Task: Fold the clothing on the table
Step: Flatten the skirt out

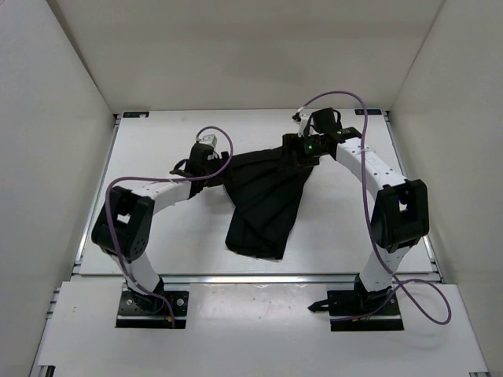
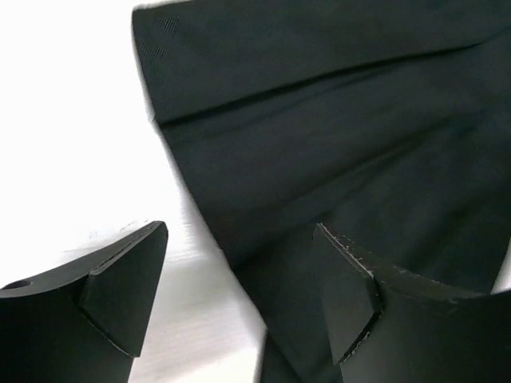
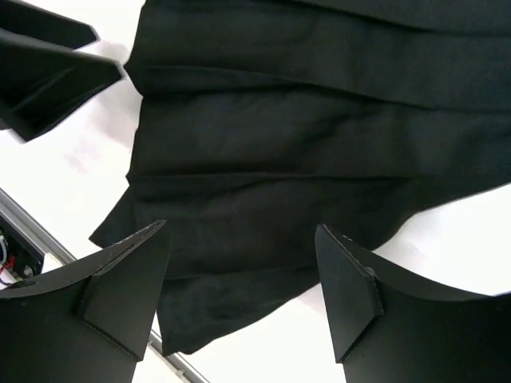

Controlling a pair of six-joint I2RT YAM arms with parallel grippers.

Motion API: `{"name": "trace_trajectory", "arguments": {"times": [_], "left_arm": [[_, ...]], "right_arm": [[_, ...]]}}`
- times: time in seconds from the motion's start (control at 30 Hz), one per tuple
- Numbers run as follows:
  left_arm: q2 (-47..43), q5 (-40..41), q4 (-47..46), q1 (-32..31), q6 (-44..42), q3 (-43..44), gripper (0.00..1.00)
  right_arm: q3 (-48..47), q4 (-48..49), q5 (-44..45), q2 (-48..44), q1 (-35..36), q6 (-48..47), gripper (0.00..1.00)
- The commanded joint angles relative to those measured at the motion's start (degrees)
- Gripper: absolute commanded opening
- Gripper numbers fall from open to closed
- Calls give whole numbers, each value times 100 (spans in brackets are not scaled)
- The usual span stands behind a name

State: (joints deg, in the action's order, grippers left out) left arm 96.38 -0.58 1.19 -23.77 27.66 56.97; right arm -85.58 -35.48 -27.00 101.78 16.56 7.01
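White table [image 1: 157, 236] first, and the black pleated skirt [image 1: 263, 196] lies mid-table, long axis running from about 1 o'clock down to 7 o'clock. Both arms sit at its far end. Left gripper [image 2: 241, 231]: jaws wide, empty, fabric off toward 3 o'clock (one finger over bare table). Right gripper [image 3: 241, 227]: wide too, skirt directly beneath, but I judge the left nearer.

The clothing [image 1: 263, 200] lies on the table [image 1: 181, 236], widest along its far edge and narrowing toward the near side. The left gripper [image 1: 211, 161] is at its far-left corner, and the right gripper [image 1: 297, 151] is at its far-right corner.
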Motion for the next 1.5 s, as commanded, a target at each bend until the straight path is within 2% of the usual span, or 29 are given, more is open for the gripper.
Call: {"name": "trace_trajectory", "arguments": {"times": [0.0, 0.13, 0.2, 0.3, 0.33, 0.43, 0.47, 0.5, 0.6, 0.77, 0.87, 0.93, 0.97, 1.0, 1.07, 1.13, 1.23, 1.27, 1.3, 1.4, 1.47], "left_arm": [[276, 84, -31, 13, 301, 121, 84], [495, 146, -275, -40, 406, -72, 82], [627, -12, -408, -14, 494, -99, 78], [777, -206, -558, -48, 565, -28, 63], [847, -197, -541, -49, 556, 33, 61], [1023, -302, -620, -119, 582, 139, 29], [1093, -372, -611, -171, 678, 287, 8], [1181, -468, -585, -163, 705, 358, 0], [1199, -479, -410, -233, 671, 744, 0], [576, -276, -128, -733, -39, 1684, 0], [523, -618, 424, -1392, -636, 2518, 0], [548, -1221, 670, -2198, -1023, 2993, 0], [557, -1460, 811, -2350, -1278, 3065, 0], [627, -1758, 917, -2813, -1350, 3127, 0], [628, -1665, 1136, -3561, -1430, 3084, 0], [366, -1637, 876, -3774, -1204, 2411, 0], [-73, -2243, 216, -3504, -508, 1444, 60], [-188, -2271, 145, -3364, -499, 1231, 71], [-529, -2228, 145, -3301, -559, 942, 99], [-1471, -1806, 136, -2871, -683, 307, 99], [-2068, -1744, -187, -2145, -561, -96, 99]], "right_arm": [[40, -135, 187, -262, -223, -85, 70], [252, -125, 169, -527, -530, -67, 70], [287, -169, 161, -597, -627, -103, 67], [349, -275, 292, -694, -794, -199, 66], [384, -301, 327, -729, -794, -191, 65], [542, -301, 345, -869, -865, -199, 63], [629, -284, 354, -940, -934, -165, 61], [683, -301, 345, -958, -970, -208, 59], [771, -319, 397, -1133, -1119, -279, 56], [1253, -188, 495, -1800, -1576, -279, 56], [1709, 41, 556, -2336, -2102, -165, 57], [1938, 68, 555, -2565, -2541, -164, 58], [2027, 33, 608, -2697, -2648, -173, 59], [2115, -37, 670, -2716, -2753, -191, 60], [2212, -81, 837, -2812, -2746, -287, 63], [2361, -29, 986, -2970, -2641, -227, 67], [2546, 50, 1004, -3110, -2692, -103, 70], [2599, 68, 1030, -3172, -2736, -42, 70], [2686, 112, 909, -3216, -2789, -15, 71], [2670, 200, 767, -3173, -2895, 64, 72], [2687, 269, 775, -3077, -2773, 125, 73]]}}
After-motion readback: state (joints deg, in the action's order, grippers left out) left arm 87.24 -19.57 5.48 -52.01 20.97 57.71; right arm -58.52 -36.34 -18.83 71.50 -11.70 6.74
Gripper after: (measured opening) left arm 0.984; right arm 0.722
